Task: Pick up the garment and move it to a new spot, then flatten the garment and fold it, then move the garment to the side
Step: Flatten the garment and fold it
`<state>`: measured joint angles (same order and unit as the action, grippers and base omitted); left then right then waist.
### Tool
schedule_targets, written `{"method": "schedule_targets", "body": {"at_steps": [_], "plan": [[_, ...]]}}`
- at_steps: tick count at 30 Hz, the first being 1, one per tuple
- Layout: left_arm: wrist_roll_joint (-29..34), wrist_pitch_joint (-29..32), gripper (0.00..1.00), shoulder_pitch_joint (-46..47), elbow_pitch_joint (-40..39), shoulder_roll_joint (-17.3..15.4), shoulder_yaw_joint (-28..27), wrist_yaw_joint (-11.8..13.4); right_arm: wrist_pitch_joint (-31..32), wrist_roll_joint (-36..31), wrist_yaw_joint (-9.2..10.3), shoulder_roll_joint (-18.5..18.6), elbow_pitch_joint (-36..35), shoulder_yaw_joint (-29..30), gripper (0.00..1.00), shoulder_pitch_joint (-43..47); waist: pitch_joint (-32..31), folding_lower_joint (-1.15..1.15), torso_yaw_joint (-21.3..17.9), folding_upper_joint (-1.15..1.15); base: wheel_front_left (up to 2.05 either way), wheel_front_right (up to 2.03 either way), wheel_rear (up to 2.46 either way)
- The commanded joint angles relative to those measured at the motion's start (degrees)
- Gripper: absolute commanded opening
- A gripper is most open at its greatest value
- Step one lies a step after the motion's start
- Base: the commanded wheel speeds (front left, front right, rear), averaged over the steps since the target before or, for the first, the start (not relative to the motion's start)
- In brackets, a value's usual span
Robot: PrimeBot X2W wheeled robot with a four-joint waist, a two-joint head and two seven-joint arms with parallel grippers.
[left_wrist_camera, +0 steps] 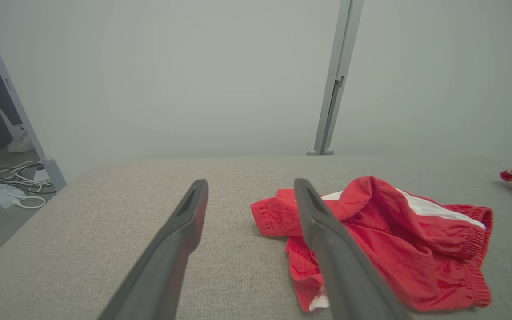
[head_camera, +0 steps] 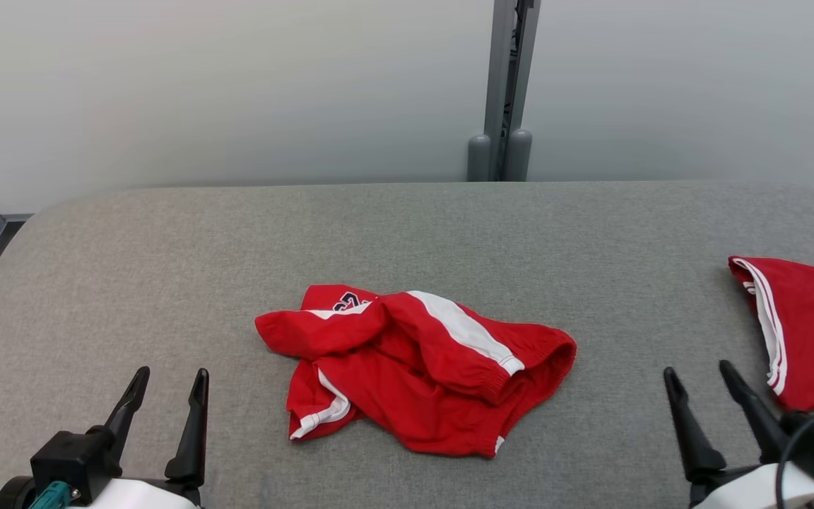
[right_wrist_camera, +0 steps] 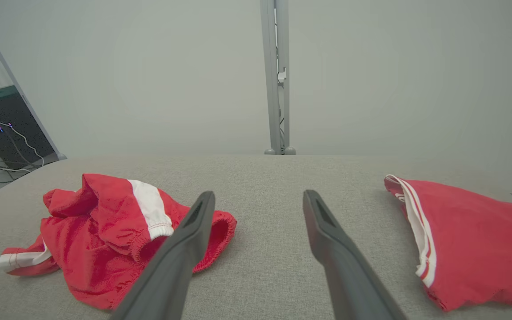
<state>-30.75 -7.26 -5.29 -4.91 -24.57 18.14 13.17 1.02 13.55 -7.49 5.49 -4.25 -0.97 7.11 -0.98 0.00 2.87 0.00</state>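
Observation:
The garment [head_camera: 414, 367] is red with white panels and lies crumpled near the middle of the grey padded table [head_camera: 449, 226]. A bit of dark-and-white lettering shows at its far left edge. My left gripper [head_camera: 172, 372] hovers open at the near left, short of the garment and apart from it. In the left wrist view the garment [left_wrist_camera: 394, 249] sits partly behind the right finger of that gripper [left_wrist_camera: 250, 182]. At the near right, my right gripper [head_camera: 697, 369] is open with nothing in it. The right wrist view has the garment [right_wrist_camera: 105, 231] left of this gripper [right_wrist_camera: 258, 193].
A second red cloth with white striped trim [head_camera: 810, 332] lies at the table's right edge, close to my right gripper. A grey post [head_camera: 506, 92] stands behind the table against a pale wall. Cables [left_wrist_camera: 7, 186] lie on the floor beyond the left edge.

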Motion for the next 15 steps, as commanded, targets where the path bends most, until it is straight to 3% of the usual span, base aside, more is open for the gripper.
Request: {"method": "schedule_targets", "body": {"at_steps": [1, 7, 15], "plan": [[0.5, -0.1, 1.00, 1.1, 0.0, -0.2, 0.1, -0.1, 0.5, 0.6, -0.02, 0.5, 0.9, -1.2, 1.00, -0.7, 0.5, 0.00, 0.5, 0.00, 0.00, 0.00, 0.00], [1.0, 0.3, 1.00, 3.0, 0.5, -0.1, 0.8, -0.6, 1.5, 3.0, -0.02, 1.6, 5.0, -8.2, 1.00, -3.5, 2.8, 0.00, 2.3, 0.00, 0.00, 0.00, 0.00], [1.6, -1.1, 1.00, 7.5, 2.2, 1.2, 2.1, -2.0, -0.4, 8.4, -0.02, 1.2, 16.5, -18.8, 1.00, -10.6, 6.7, 0.00, 5.2, 0.00, 0.00, 0.00, 0.00]]}}
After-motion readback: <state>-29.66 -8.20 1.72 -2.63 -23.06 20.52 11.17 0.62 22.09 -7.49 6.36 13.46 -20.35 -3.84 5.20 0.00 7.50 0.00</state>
